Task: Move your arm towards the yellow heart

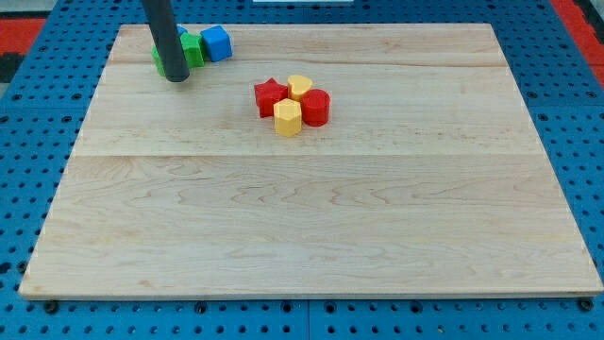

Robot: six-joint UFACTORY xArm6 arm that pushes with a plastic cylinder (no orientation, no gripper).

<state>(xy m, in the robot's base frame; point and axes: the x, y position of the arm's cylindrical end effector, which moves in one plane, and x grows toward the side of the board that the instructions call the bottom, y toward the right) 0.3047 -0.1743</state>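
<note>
Blocks cluster on my pale wooden tabletop [311,217]: yellow hexagon [288,118] nearest, red cylinder [316,108], red star [270,96], then the yellow heart [300,87]. Farther, toward the view's left, my tip [176,76] partly hides a green block [189,51] beside a blue cube [216,42]. I carry no claw.

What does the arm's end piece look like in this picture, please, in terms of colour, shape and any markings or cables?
Only a straight, dark grey cylindrical rod shows, entering from the view's top and ending in my tip, a blunt rounded end. Its surface is plain and smooth, with a faint sheen down one side. No markings, cables, sleeves or pincer are visible, and the rest of the arm is outside the picture.
</note>
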